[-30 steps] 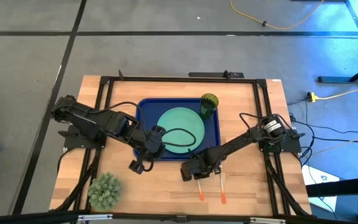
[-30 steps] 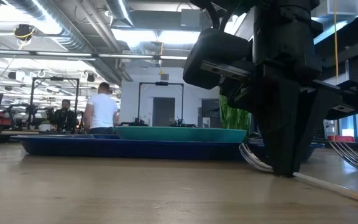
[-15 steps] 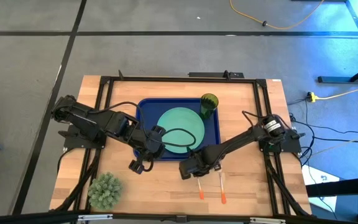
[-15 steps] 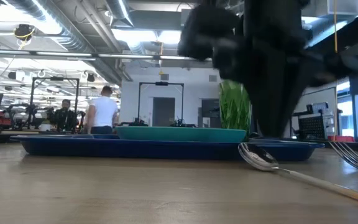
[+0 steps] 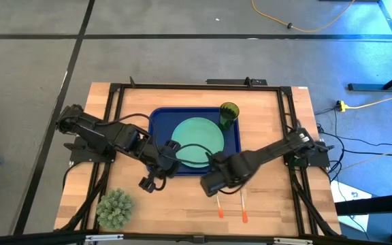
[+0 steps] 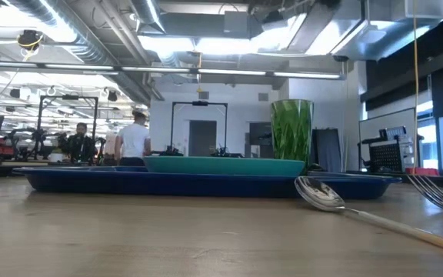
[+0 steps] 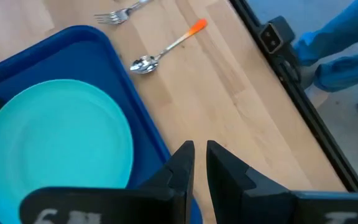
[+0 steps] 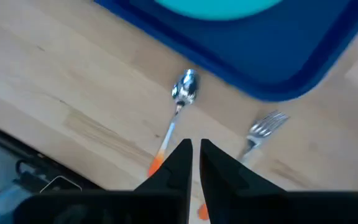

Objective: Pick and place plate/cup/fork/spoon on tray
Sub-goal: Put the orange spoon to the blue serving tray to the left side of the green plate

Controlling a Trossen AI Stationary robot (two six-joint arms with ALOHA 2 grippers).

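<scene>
The mint-green plate point(image 5: 197, 141) lies in the dark blue tray point(image 5: 160, 119) at the table's middle. The olive-green cup point(image 5: 228, 114) stands upright in the tray's far right corner. The spoon point(image 5: 219, 207) and the fork point(image 5: 243, 206) lie side by side on the table in front of the tray, with their orange handles toward the near edge. My right gripper point(image 5: 211, 188) hangs above the spoon's bowl end, shut and empty; its wrist view shows the spoon point(image 8: 178, 106) and fork point(image 8: 263, 129) below it. My left gripper point(image 5: 148, 182) waits shut by the tray's near left corner.
A spiky grey-green plant point(image 5: 114, 207) stands at the table's near left corner. Black frame rails point(image 5: 288, 122) run along the table's sides. Bare wood lies in front of the tray, to the left of the spoon. A person point(image 6: 134, 140) stands in the room far behind the table.
My right gripper has risen from the table at the spoon's bowl end, up out of the low view, and has shifted slightly toward the table's right edge. The spoon lies where it was, its bowl now uncovered.
</scene>
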